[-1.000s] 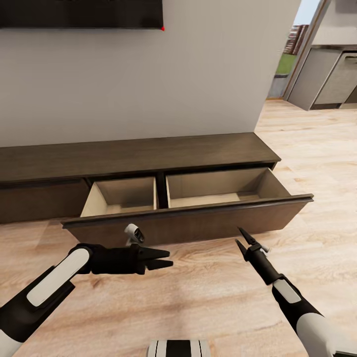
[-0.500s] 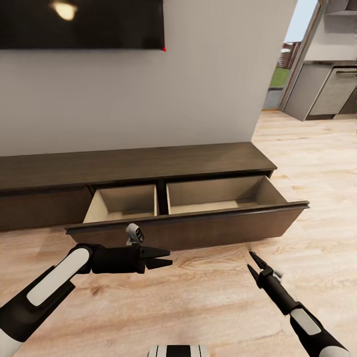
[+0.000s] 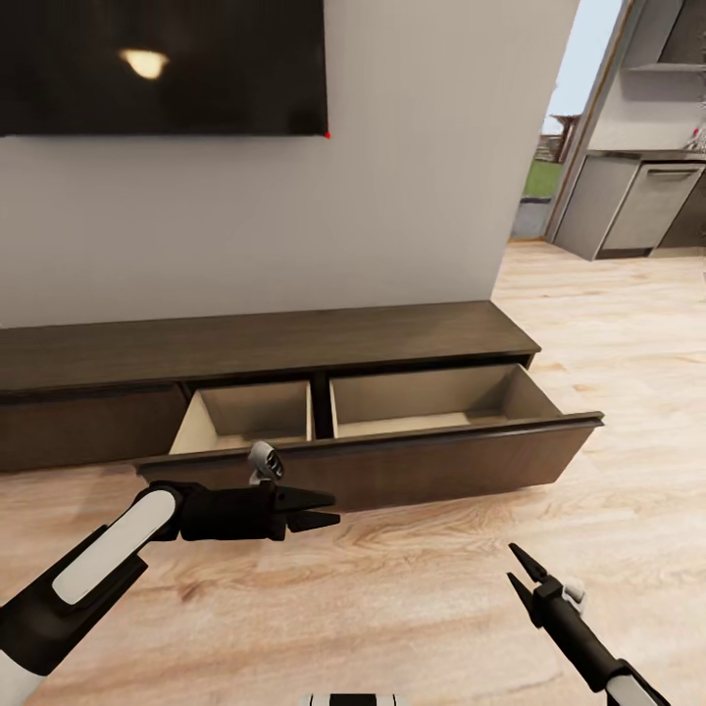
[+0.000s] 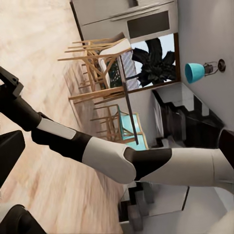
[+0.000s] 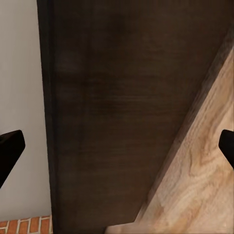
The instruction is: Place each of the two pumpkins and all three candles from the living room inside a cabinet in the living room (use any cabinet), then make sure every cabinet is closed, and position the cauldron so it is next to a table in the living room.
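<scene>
The long dark cabinet (image 3: 265, 338) sits against the wall, under a big black screen (image 3: 162, 64). Its wide drawer (image 3: 373, 461) is pulled out over the wood floor (image 3: 412, 579). You can look right down into its two tan boxes. Both boxes look bare, with no pumpkin and no candle in the parts that can be seen. The drawer front on the far left looks pushed in. The left gripper (image 3: 319, 511) hangs just in front of the open drawer, pointing sideways. Its two fingers are a little apart and hold nothing. The right gripper (image 3: 523, 579) is lower down and nearer to the robot, well away from the drawer. Its fingers are spread wide and hold nothing too. The right wrist view looks at the dark drawer front (image 5: 131, 112) with some floor beside it. The left wrist view looks across at the right arm (image 4: 112, 156), and past it to some wooden chairs (image 4: 97, 58) in another room. My guess is that the job has only just begun. The drawer is open and ready, and that is all. The two pumpkins and three candles must be found and put inside. Then the drawer must be shut. The cauldron must go next to the table after that.
</scene>
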{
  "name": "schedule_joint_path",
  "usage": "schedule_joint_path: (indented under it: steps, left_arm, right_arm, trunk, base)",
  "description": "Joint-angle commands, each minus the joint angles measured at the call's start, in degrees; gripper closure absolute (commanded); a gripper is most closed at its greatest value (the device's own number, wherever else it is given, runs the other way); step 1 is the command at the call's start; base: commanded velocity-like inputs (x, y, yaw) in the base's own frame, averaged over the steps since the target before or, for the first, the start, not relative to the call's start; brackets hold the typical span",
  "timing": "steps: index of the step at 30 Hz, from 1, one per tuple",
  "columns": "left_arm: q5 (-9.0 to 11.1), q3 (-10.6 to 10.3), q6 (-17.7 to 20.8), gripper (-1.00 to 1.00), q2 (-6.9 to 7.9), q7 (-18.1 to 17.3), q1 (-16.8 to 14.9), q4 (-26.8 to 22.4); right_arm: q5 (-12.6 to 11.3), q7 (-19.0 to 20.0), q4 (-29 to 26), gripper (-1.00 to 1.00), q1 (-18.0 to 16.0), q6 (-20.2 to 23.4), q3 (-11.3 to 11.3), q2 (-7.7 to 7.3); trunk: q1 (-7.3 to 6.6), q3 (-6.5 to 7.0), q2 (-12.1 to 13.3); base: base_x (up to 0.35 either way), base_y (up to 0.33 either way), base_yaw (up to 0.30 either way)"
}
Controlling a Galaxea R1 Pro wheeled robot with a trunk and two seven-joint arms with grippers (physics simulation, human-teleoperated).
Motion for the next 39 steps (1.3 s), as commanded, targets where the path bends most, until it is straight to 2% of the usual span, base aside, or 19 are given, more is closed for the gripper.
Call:
schedule_joint_path:
  steps: [1,39]
  left_arm:
    - [-0.2,-0.1,0.0,-1.00,0.00,-0.4,-0.1,0.0]
    - [-0.3,-0.1,0.0,-1.00,0.05,-0.4,-0.1,0.2]
  right_arm:
    - [-0.4,0.1,0.0,-1.00,0.0,0.5,0.0,-0.03]
    - [-0.3,0.3,0.0,-1.00,0.1,0.5,0.0,-0.04]
  trunk:
    - [-0.03,0.18,0.0]
    - [-1.01,8.60,0.5]
  base:
    - [0.000,0.000,0.000]
    - [0.000,0.000,0.000]
